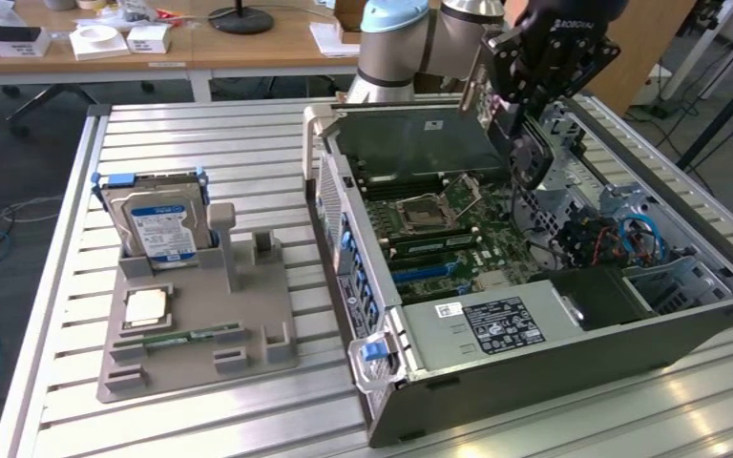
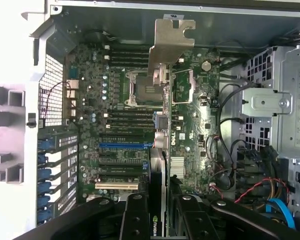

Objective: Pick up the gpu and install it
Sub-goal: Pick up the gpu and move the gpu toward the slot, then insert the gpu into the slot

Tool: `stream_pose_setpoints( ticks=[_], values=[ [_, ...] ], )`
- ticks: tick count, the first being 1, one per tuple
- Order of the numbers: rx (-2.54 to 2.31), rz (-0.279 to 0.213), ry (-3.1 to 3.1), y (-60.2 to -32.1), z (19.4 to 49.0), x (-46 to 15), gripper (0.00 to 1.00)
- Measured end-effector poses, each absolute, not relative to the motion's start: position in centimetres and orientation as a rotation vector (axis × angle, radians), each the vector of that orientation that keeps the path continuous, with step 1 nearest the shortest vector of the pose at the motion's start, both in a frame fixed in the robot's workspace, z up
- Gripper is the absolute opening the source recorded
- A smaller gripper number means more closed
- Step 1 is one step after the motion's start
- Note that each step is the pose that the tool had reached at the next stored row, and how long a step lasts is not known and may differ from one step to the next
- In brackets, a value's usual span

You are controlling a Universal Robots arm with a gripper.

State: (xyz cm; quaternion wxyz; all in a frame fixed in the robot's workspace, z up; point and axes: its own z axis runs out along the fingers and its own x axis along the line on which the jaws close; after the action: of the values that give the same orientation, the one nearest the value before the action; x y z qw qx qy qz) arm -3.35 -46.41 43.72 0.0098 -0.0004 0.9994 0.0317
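Note:
The gpu (image 2: pixel 170 46) is a thin dark card seen edge-on, its metal end bracket pointing away from the wrist camera. My gripper (image 2: pixel 159 212) is shut on it, one black finger on each side of the card near a green logo. In the exterior view the gripper (image 1: pixel 522 119) holds the gpu (image 1: pixel 529 162) upright above the open computer case (image 1: pixel 341 200), over the motherboard (image 1: pixel 450 234). Below the card in the wrist view lie the motherboard's expansion slots (image 2: pixel 122 145), and the card hangs clear of them.
On the exterior view's left a grey fixture (image 1: pixel 259 343) holds a silver hard drive with a blue label (image 1: pixel 157 224), a processor chip (image 1: pixel 146 305) and a green memory stick (image 1: pixel 188 336). Inside the case are a power supply (image 1: pixel 494 324), a drive cage (image 2: pixel 272 100) and loose cables (image 1: pixel 609 239).

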Motion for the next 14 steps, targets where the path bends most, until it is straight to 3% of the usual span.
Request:
stream_pose_setpoints(
  ticks=[14],
  values=[
    [-0.010,0.100,3.121,-46.41,43.26,-3.30,0.26]
  ],
)
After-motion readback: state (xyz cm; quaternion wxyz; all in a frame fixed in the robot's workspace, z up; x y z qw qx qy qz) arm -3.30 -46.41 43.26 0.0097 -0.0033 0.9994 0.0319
